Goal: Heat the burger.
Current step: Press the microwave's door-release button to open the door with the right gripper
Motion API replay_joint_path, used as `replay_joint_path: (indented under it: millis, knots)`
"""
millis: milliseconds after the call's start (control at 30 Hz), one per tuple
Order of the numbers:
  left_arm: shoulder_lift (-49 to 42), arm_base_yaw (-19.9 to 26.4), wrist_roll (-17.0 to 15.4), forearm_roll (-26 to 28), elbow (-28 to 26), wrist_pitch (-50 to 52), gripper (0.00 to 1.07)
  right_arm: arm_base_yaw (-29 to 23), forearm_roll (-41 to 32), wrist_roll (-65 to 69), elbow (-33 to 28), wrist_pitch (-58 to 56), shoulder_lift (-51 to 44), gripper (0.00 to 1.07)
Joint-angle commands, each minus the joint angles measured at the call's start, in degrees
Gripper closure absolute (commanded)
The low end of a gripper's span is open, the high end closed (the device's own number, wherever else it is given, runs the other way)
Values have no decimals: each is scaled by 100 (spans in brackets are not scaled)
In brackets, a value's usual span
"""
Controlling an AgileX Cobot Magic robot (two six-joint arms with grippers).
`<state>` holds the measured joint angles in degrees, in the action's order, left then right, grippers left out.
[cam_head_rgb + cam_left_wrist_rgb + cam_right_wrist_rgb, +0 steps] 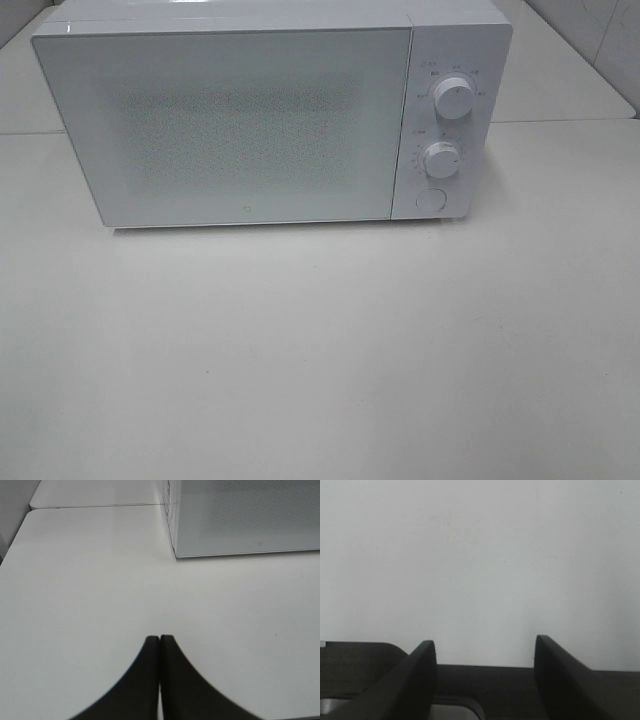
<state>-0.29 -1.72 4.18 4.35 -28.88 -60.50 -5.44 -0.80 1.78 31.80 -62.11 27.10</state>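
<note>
Microwave (250, 120) closed on table (320, 360), left tool (160, 639) pinched together, right tool (484, 641) spread wide

White table (320, 360), two slabs meeting at seam; white microwave (250, 120) stands on it, door closed.

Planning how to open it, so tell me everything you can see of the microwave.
The microwave is a white, glossy box standing upright on the white table, front toward the camera. Its door is shut, with a speckled mesh window. The right panel carries an upper knob and a lower knob above a round button. Nothing else touches it.
</note>
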Motion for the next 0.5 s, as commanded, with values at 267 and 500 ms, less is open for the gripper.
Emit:
replay_joint_path:
  millis: [267, 500]
  knots:
    - [-115, 6, -40, -6, 23, 92, 106, 11, 17, -229, -264, 550, -1541, 53]
    - [-115, 6, -40, -6, 23, 92, 106, 11, -6, -332, -264, 544, -2681, 53]
